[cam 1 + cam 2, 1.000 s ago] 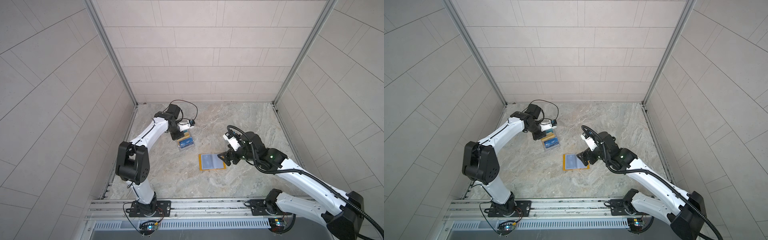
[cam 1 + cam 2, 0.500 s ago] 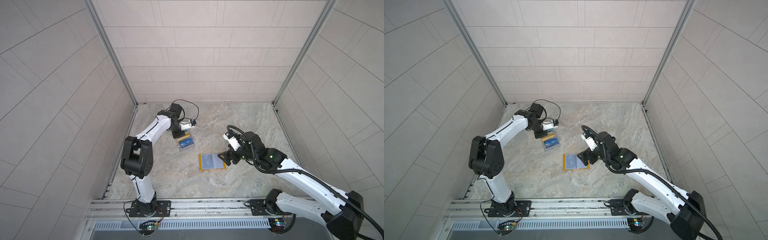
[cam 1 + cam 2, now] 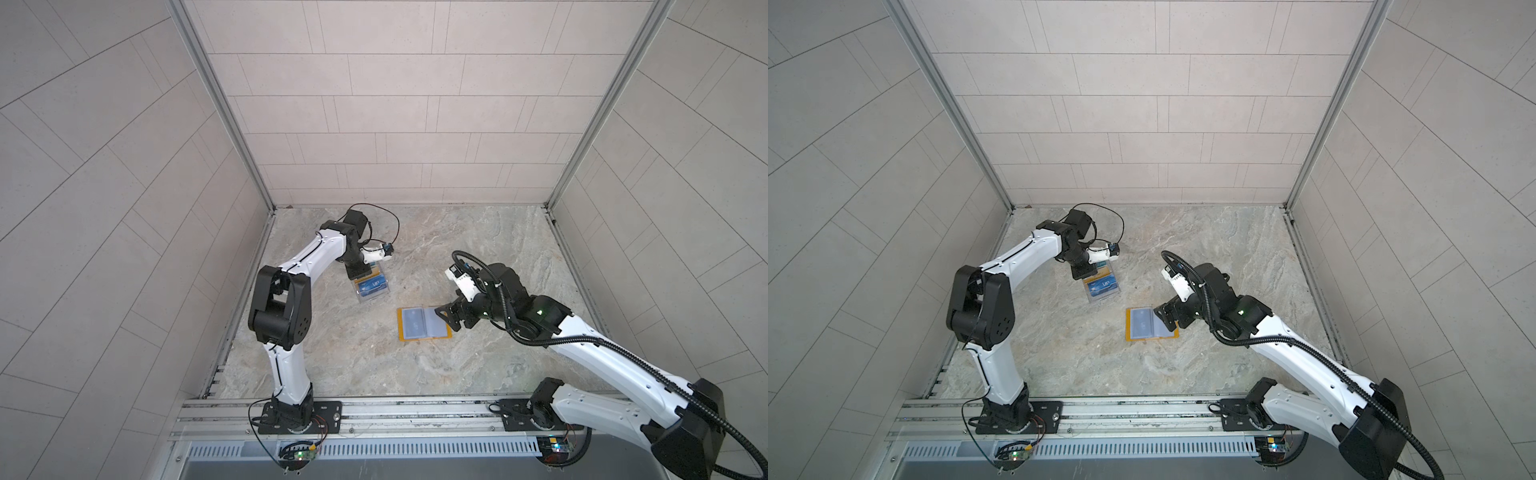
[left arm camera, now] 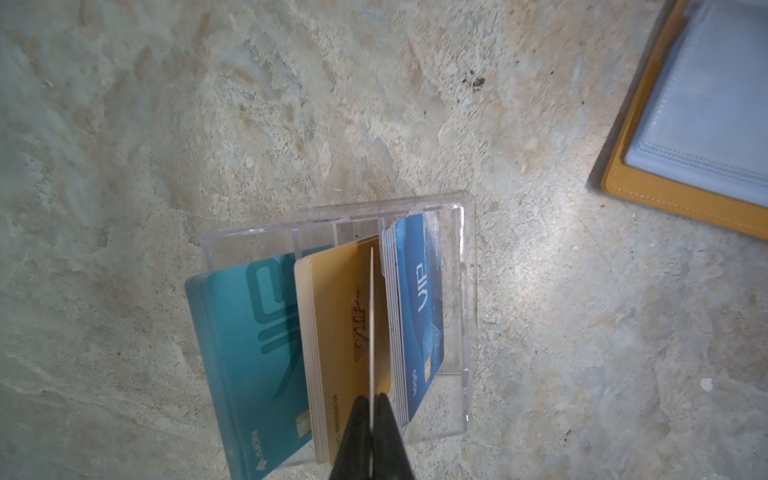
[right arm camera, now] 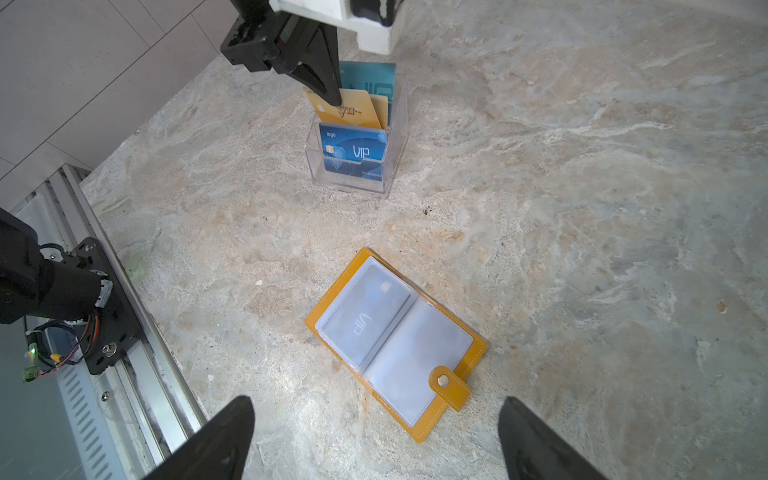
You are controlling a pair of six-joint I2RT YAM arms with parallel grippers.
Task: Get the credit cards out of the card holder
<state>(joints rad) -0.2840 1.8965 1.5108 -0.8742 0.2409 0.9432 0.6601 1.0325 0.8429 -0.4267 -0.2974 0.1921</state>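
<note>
Left elbow (image 3: 280,305) has shifted rearward. Marble tabletop (image 3: 457,249), tiled walls (image 3: 395,104). Clear stand (image 5: 353,183), left side, holds cards; left end effector (image 4: 371,401) pinches gold card (image 5: 351,110). Card holder (image 5: 451,388) open, VIP card (image 5: 365,320) sleeved; right end effector (image 5: 377,401) wide.

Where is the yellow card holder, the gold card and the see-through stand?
card holder (image 5: 397,345), right wrist view, on the clear sleeves at its middle.
gold card (image 5: 351,111), right wrist view, on its face by the dark script.
clear stand (image 5: 395,141), right wrist view, on its bare side wall.
</note>
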